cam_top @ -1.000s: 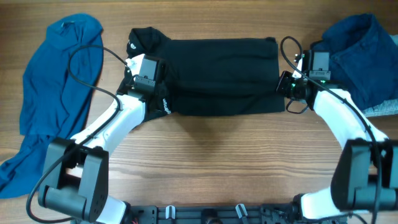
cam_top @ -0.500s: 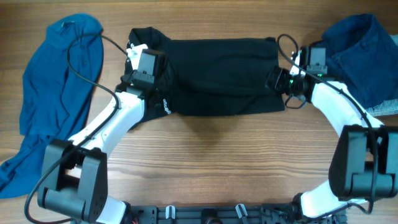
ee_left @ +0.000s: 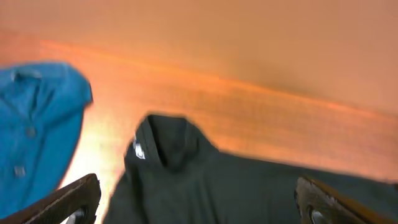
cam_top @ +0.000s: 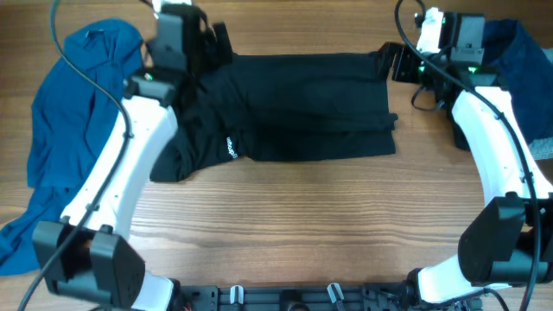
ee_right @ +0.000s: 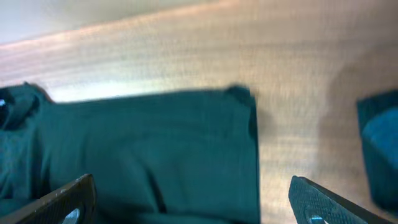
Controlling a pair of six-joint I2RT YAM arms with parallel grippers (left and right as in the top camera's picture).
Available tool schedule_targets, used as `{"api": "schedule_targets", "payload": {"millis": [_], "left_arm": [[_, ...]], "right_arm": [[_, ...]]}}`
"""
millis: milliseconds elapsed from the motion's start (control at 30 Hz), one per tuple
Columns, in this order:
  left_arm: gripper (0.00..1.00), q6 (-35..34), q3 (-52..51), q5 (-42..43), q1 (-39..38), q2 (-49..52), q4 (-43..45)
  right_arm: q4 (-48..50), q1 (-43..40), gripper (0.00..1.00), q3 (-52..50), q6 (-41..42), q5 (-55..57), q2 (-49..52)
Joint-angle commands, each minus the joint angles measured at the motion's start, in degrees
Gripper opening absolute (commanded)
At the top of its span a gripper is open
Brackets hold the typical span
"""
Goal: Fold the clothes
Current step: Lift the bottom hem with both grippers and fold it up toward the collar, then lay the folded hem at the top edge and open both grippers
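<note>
The black top (cam_top: pixel 302 104) lies folded in a wide band across the middle of the table, a small white logo near its left front edge. My left gripper (cam_top: pixel 214 41) hovers open over the top's far left corner, near the collar (ee_left: pixel 163 140). Its fingers (ee_left: pixel 68 200) are spread wide with nothing between them. My right gripper (cam_top: pixel 400 62) hangs open over the far right corner of the black top (ee_right: pixel 155 149), also holding nothing. A bright blue shirt (cam_top: pixel 69 130) lies at the left, and a navy piece (cam_top: pixel 518 60) at the far right.
The blue shirt (ee_left: pixel 31 130) runs down the table's left side to the front edge. The navy piece (ee_right: pixel 380 143) sits right of my right arm. Bare wooden table (cam_top: pixel 302 225) lies in front of the black top, and cables loop off both wrists.
Both grippers have opened and let go of the black top. Both have lifted and moved from the top's side edges toward its far corners.
</note>
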Motion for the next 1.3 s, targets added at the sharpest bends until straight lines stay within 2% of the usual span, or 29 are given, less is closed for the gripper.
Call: {"api": "schedule_targets", "payload": {"millis": [0,200,467,667,1033,1100,1267], "left_arm": [[1.00,5.16,5.75,4.85,3.74,7.58,0.02],[0.97,11.47,9.03,5.62,5.42,19.02,0.35],[0.76,12.22,9.03,4.33,5.66,26.73,2.10],[0.68,12.26,9.03,3.96,5.86,30.88,4.57],[0.69,12.28,9.01,3.02,6.01,35.34,7.80],[0.63,12.22,9.01,3.04,5.99,35.87,8.81],[0.33,11.87,9.01,3.02,5.99,35.98,11.47]], "right_arm": [[2.47,-0.17,0.99,1.88,-3.02,0.92,1.09],[2.62,-0.04,0.99,1.86,-3.50,0.66,4.72],[2.64,0.70,0.99,1.86,-2.67,0.48,5.92],[2.43,0.70,0.98,1.86,-1.97,0.48,5.92],[2.36,0.70,0.98,1.84,-1.86,0.48,5.92],[2.36,0.70,0.98,1.84,-1.86,0.48,5.92],[2.36,0.70,0.98,1.81,-1.86,0.48,5.92]]}}
